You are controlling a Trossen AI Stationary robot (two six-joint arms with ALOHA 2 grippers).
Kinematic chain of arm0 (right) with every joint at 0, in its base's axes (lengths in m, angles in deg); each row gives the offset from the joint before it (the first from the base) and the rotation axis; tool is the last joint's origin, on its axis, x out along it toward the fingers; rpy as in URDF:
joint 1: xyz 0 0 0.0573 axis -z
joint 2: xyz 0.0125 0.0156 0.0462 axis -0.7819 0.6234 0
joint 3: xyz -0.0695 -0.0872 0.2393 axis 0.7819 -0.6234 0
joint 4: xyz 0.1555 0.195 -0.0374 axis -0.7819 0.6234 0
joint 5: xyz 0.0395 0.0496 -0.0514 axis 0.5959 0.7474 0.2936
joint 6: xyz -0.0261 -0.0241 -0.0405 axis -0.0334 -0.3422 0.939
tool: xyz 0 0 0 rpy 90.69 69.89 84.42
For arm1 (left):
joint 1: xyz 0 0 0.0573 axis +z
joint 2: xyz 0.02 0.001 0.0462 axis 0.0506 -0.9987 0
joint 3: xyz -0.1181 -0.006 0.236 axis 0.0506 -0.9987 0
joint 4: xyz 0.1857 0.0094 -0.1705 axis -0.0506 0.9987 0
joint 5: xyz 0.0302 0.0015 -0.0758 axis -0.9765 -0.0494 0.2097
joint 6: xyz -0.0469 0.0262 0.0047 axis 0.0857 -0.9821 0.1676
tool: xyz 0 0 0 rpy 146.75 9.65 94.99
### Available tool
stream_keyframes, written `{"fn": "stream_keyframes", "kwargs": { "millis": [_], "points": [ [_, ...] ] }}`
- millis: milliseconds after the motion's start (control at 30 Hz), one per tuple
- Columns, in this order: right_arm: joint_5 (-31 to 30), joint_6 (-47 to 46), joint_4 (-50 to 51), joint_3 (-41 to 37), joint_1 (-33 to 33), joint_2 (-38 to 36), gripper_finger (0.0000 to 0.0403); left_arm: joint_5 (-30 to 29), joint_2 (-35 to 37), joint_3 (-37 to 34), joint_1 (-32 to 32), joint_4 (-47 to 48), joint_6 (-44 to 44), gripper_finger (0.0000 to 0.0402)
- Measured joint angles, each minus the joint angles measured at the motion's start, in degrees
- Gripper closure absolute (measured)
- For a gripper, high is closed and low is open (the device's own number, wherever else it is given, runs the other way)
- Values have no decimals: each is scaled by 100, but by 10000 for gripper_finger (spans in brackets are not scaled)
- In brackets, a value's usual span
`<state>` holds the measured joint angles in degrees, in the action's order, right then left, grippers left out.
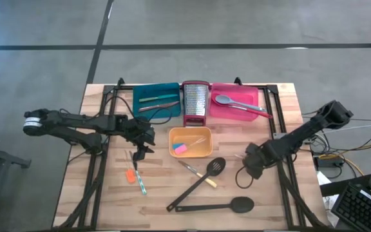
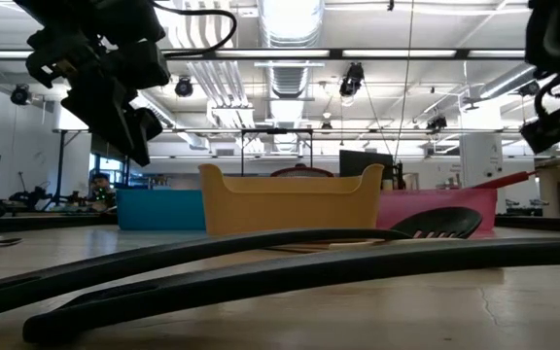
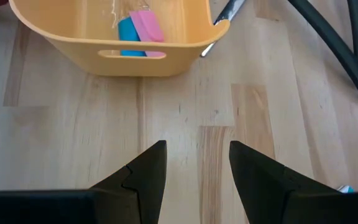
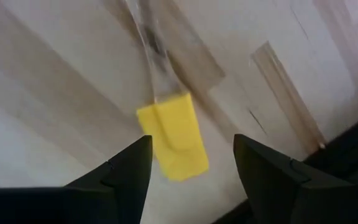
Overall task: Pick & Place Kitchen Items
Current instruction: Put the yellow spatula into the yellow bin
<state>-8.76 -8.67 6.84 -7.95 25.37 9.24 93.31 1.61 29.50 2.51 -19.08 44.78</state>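
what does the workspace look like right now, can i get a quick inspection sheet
surface: wooden table, bare planks between items.
job's things: slotted spatula and long black spoon lie loose near the front; yellow-tipped tool under the right gripper; orange piece and a thin tool at front left; grey spoon in the pink tray; pink and blue pieces in the orange tray; thin tools in the teal tray.
clutter: steel grater lying flat between the teal and pink trays.
grippers: left gripper open, empty, facing the orange tray; right gripper open over the yellow-tipped tool.
cables: black cables by the right arm.
surroundings: concrete floor, workshop ceiling lights.
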Motion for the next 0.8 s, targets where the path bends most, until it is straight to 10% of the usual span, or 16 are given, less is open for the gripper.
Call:
{"fn": "stream_keyframes", "kwargs": {
  "millis": [367, 800],
  "points": [
    [429, 351, -1036, -688, 417, -32, 175, 3, 0, -11, 0, 2, 22, 223],
    [355, 889, -837, -364, 406, 9, 342, 1, 0, -28, 0, 2, 22, 223]
  ]
}}
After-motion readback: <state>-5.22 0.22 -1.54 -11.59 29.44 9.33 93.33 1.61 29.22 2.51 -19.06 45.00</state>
